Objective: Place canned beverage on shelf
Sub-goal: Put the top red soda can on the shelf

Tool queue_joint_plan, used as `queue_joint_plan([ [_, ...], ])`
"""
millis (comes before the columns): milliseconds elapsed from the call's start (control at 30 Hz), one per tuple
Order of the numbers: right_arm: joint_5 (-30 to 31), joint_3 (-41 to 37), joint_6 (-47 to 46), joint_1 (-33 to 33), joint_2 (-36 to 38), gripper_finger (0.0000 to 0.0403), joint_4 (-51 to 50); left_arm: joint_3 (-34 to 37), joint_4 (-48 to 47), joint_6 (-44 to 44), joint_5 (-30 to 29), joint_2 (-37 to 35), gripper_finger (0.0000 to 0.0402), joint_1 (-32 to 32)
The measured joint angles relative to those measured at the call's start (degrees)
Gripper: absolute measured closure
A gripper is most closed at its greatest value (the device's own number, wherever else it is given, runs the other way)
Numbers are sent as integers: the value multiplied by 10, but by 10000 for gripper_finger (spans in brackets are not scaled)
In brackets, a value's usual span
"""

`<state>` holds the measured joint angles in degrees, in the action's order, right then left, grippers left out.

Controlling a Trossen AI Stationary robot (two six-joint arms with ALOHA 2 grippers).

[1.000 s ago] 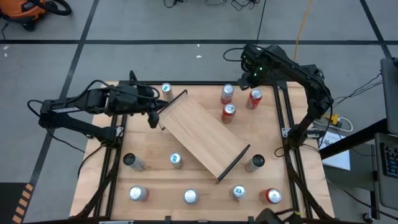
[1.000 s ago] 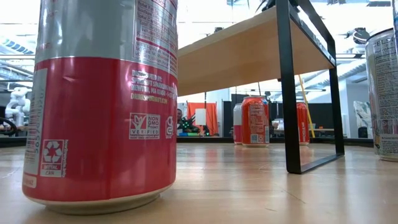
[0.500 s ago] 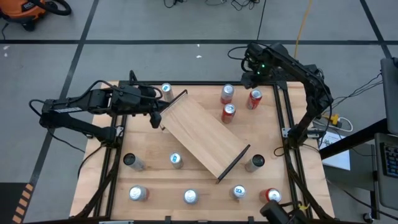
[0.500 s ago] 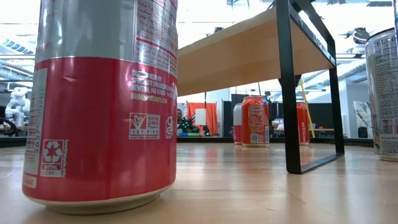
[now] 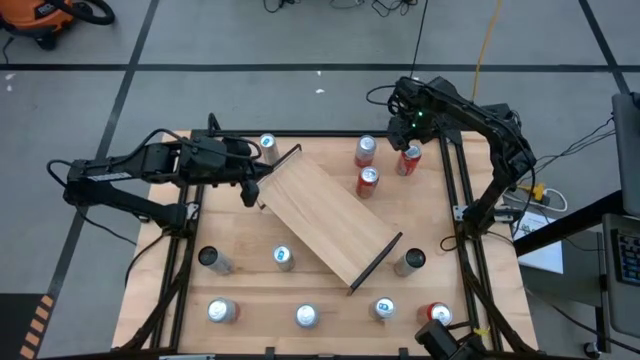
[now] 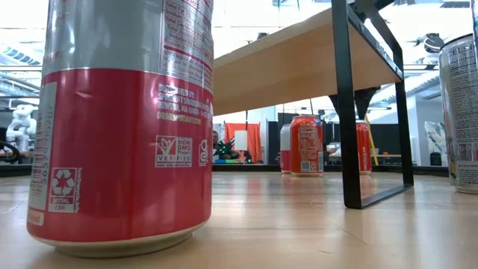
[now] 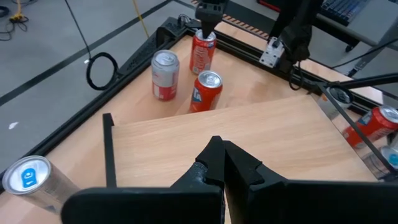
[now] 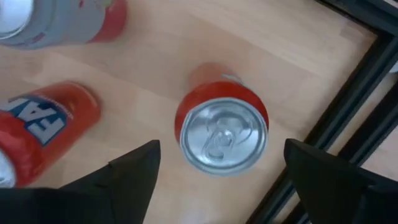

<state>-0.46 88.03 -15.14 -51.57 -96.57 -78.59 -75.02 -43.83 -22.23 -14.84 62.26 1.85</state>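
Note:
The shelf [image 5: 325, 220], a light-wood board with black end rails, stands slantwise on its rails at mid-table. Three red cans stand upright at the far right. My right gripper [image 8: 221, 148] points down over the rightmost red can [image 5: 409, 158], open, one finger on each side of its silver top [image 8: 222, 134] and apart from it. From across the table the left wrist view shows it [image 7: 208, 15] just above that can [image 7: 204, 51]. My left gripper [image 7: 224, 163] is shut with nothing in it, above the shelf's far-left end [image 5: 262, 190].
Two more cans [image 5: 365, 150] [image 5: 368, 182] stand close by the right gripper's can. Several other cans stand along the near edge [image 5: 306, 317] and at both sides of the shelf. A black frame rail [image 8: 339, 99] runs close beside the can.
My right gripper has come down and a little toward the near edge, and now stands over the rightmost red can. The left arm, the shelf and the cans have kept still.

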Motion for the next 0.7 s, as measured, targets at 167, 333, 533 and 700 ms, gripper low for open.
queue_joint_plan([
  [167, -1, -7, -2, 0, 0, 76, 25, 0, 0, 0, 2, 0, 402, 0],
  [333, 2, -8, -2, 0, 0, 76, 39, 0, 0, 0, 2, 0, 402, 0],
  [533, 2, -8, -6, -2, -3, 76, 46, 0, 0, 0, 2, 0, 402, 0],
  [700, 2, -8, 1, -2, -33, 76, 29, 0, 0, 1, 2, 0, 402, 0],
])
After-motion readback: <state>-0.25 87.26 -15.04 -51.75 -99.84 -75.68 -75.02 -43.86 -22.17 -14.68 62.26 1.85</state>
